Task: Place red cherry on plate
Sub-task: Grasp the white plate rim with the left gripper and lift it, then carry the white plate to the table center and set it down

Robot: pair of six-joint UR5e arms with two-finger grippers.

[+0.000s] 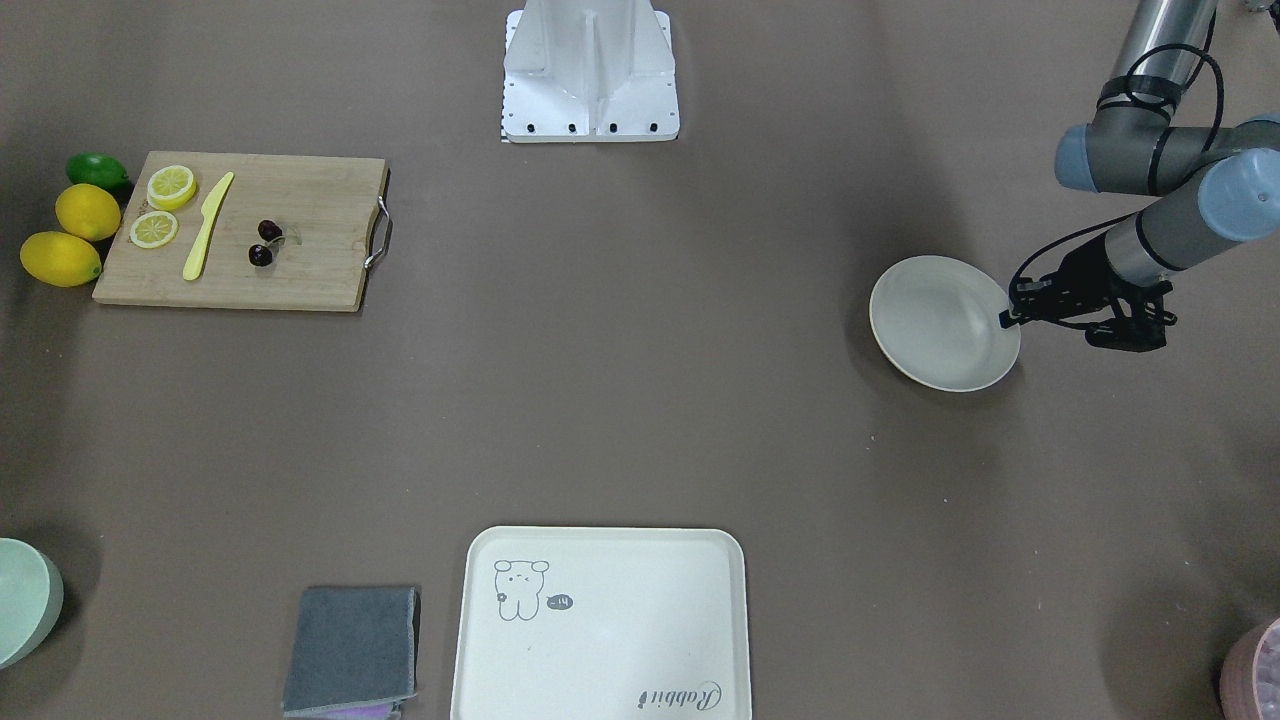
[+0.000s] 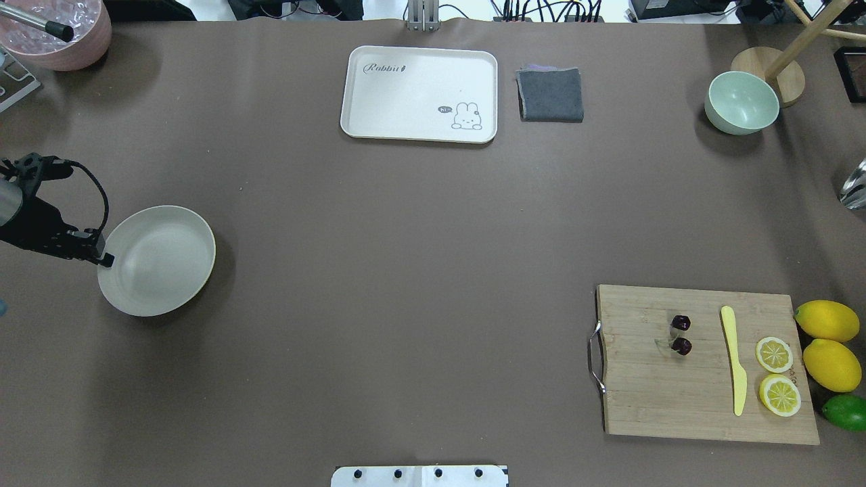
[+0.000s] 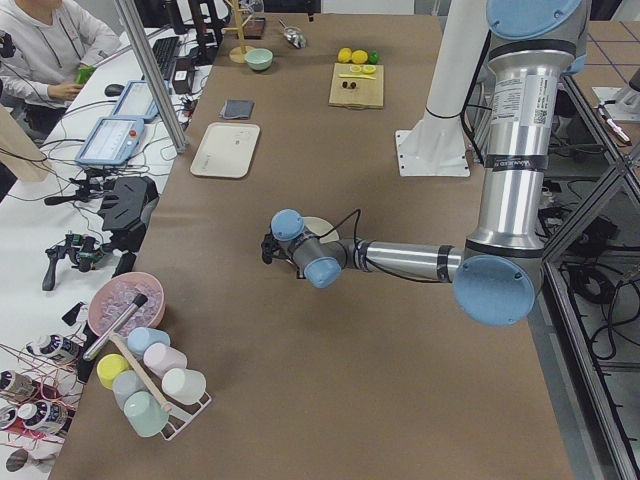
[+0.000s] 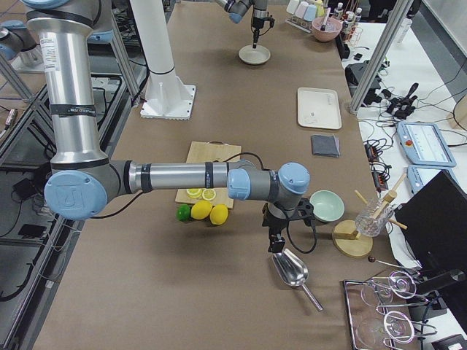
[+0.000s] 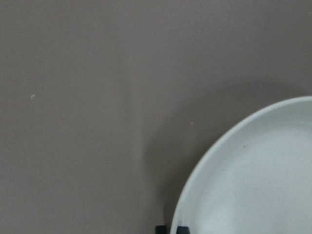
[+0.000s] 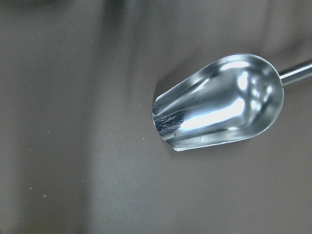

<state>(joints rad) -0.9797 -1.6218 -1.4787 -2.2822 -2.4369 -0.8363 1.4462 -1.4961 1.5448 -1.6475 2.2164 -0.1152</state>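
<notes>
The red cherry (image 1: 262,243), a pair of dark maroon cherries on a thin stem, lies on the wooden cutting board (image 1: 310,270), also seen from overhead as the cherry (image 2: 680,335). Far across the table sits the off-white plate (image 2: 159,260). My left gripper (image 2: 103,258) is at the plate's outer rim; in the left wrist view its fingertips (image 5: 161,228) stand close together with the rim of the plate (image 5: 253,180) between them. My right gripper (image 4: 276,244) hovers over a metal scoop (image 6: 219,102), far from the cherry; whether it is open or shut I cannot tell.
On the board lie a yellow knife (image 2: 734,358) and two lemon slices (image 2: 773,354); two lemons (image 2: 829,341) and a lime (image 2: 846,411) sit beside it. A cream tray (image 2: 419,95), grey cloth (image 2: 550,95), green bowl (image 2: 741,101) and pink bowl (image 2: 54,30) line the far edge.
</notes>
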